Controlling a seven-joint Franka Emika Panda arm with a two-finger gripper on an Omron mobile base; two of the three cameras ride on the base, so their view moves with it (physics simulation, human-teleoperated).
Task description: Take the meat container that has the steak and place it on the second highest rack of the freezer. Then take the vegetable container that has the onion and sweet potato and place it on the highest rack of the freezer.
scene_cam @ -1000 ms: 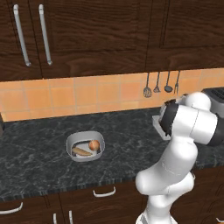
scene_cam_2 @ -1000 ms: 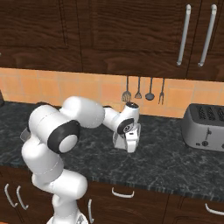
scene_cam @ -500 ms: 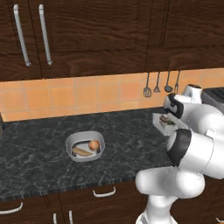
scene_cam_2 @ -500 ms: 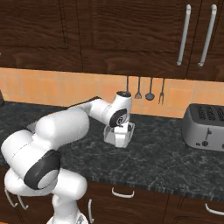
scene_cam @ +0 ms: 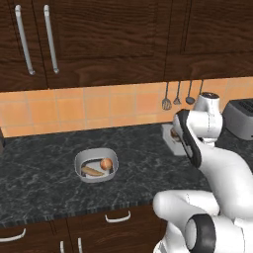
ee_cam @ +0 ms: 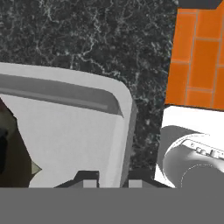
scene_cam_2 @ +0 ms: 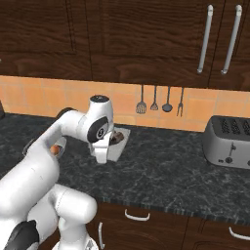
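The meat container, a flat white tray, sits low over the dark counter near the backsplash, with the dark brown steak in it. My gripper is shut on the tray's near rim. In the hand view the tray wall runs between the two fingertips of the gripper, and the steak shows at the left edge. The vegetable container, a grey bowl, stands further left on the counter and holds the onion and the sweet potato. The freezer is out of view.
A silver toaster stands on the counter to the right. Kitchen utensils hang on the orange tiled wall behind the tray. Dark wood cabinets hang above, and drawers run below the counter's front edge.
The arm has swung round, its elbow passing from one side to the other, and the hand with the meat container has shifted a little to the left along the counter. The bowl stayed put.
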